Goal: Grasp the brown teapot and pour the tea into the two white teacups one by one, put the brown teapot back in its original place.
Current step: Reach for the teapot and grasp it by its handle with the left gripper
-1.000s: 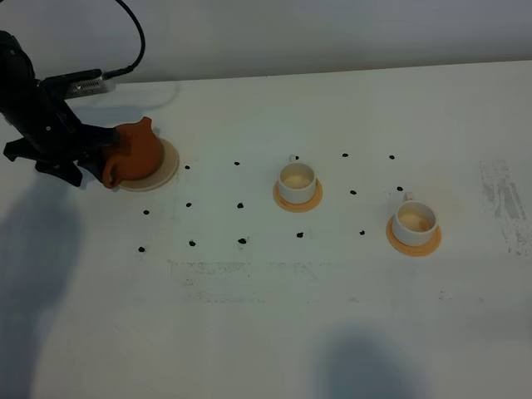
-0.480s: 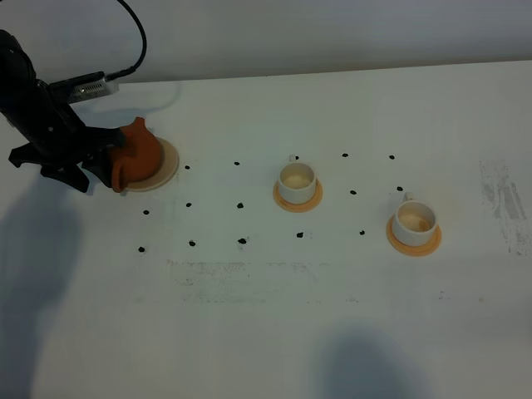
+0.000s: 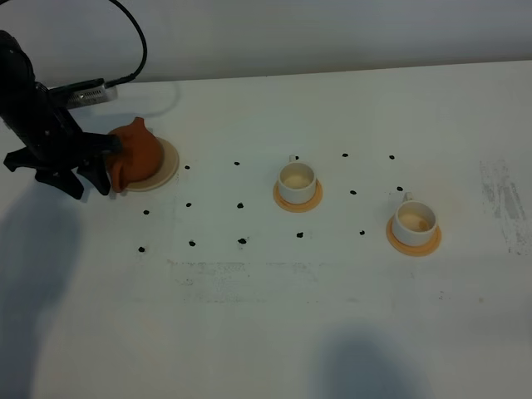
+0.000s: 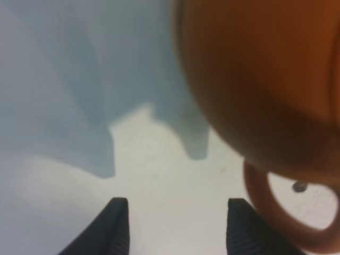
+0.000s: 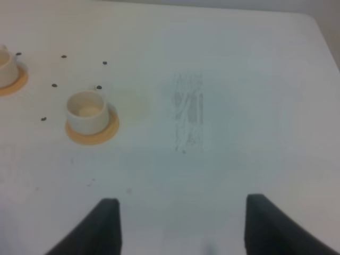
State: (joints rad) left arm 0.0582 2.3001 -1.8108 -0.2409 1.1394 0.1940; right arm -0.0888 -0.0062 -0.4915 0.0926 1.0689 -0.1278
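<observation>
The brown teapot (image 3: 139, 152) stands on its cream coaster (image 3: 169, 163) at the far left of the table. My left gripper (image 3: 105, 165) is open at the teapot's handle side. In the left wrist view the teapot (image 4: 255, 79) fills the upper right of the frame close up. Its loop handle (image 4: 264, 204) lies just outside one finger (image 4: 240, 226), and nothing is between the jaws of the left gripper (image 4: 178, 228). Two white teacups (image 3: 297, 177) (image 3: 413, 219) sit on orange-tan coasters at middle and right. My right gripper (image 5: 186, 226) is open and empty above the table, near the right cup (image 5: 86, 110).
Small black dots (image 3: 240, 204) are scattered over the white table (image 3: 332, 332) between the teapot and the cups. A black cable (image 3: 133, 41) arcs above the left arm. A scuffed patch (image 3: 503, 199) marks the table's right edge.
My left gripper has shifted slightly beside the teapot's handle. The teapot stays on its coaster, and the cups have not moved.
</observation>
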